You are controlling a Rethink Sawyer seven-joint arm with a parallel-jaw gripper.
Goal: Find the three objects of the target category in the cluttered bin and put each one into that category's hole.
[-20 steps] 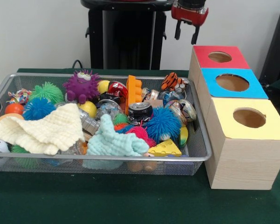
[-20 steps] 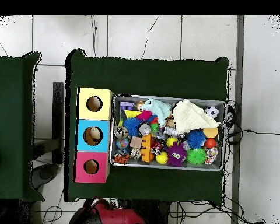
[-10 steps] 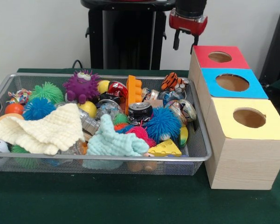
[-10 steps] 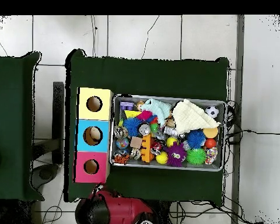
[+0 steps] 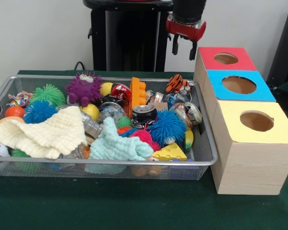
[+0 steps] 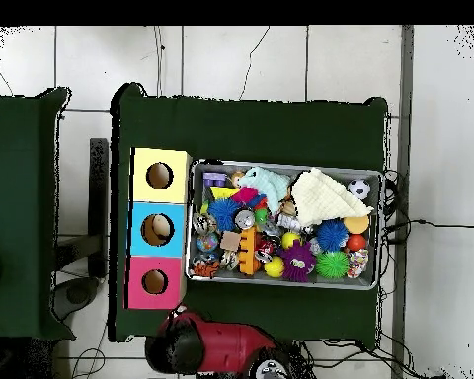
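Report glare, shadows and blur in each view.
Front view: even light, glare on the crushed can, soft shadow under the bin, gripper sharp. Overhead view: flat light, contents small and soft, arm slightly blurred.

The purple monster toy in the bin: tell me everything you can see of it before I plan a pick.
The purple monster toy is a round, spiky body that looks like soft rubber, with two pale bulging eyes on top and a toothy mouth. It sits upright near the bin's far wall, facing the front camera. A green spiky ball lies beside it on one side, a yellow ball on the other. Nothing covers it; the gripper hangs well away.
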